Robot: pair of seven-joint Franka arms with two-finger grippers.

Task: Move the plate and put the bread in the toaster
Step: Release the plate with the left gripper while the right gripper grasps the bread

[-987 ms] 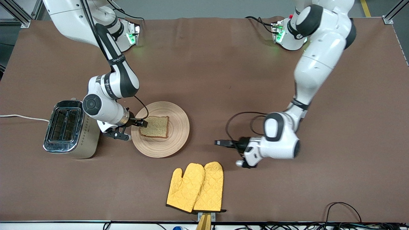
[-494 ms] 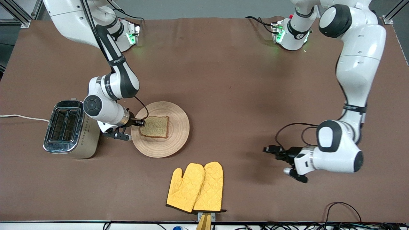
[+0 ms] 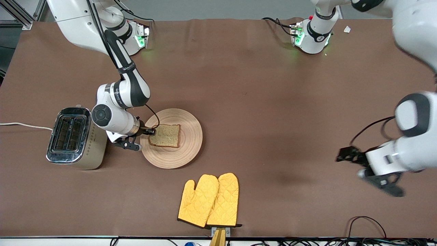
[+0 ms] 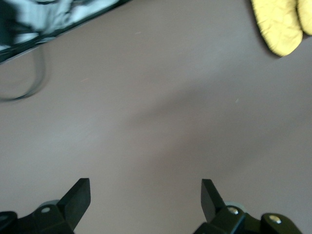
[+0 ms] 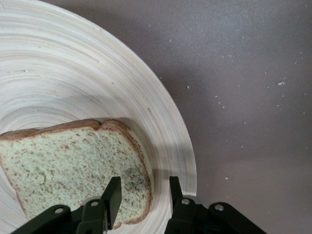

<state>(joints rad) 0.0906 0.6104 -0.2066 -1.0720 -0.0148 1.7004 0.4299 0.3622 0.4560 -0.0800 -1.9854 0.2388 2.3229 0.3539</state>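
Observation:
The pale wooden plate (image 3: pixel 191 136) lies beside the toaster (image 3: pixel 70 136), toward the right arm's end of the table. The bread (image 3: pixel 167 135) lies flat on the plate. My right gripper (image 3: pixel 152 131) is down at the bread's edge that faces the toaster. In the right wrist view the gripper (image 5: pixel 145 190) is open a little and straddles the bread's (image 5: pixel 68 165) crusted corner: one finger is over the crumb, the other over the plate (image 5: pixel 73 73). My left gripper (image 3: pixel 342 156) is open and empty above bare table near the left arm's end; its wrist view (image 4: pixel 145 195) shows only tablecloth between the fingers.
A pair of yellow oven mitts (image 3: pixel 210 200) lies near the front edge, nearer the camera than the plate; it also shows in the left wrist view (image 4: pixel 280 22). The toaster's white cord (image 3: pixel 24 125) runs off the table's end. Black cables lie along the front edge.
The left arm has swung away from the table's middle toward its own end, gripper open. The right gripper has stayed at the bread's edge.

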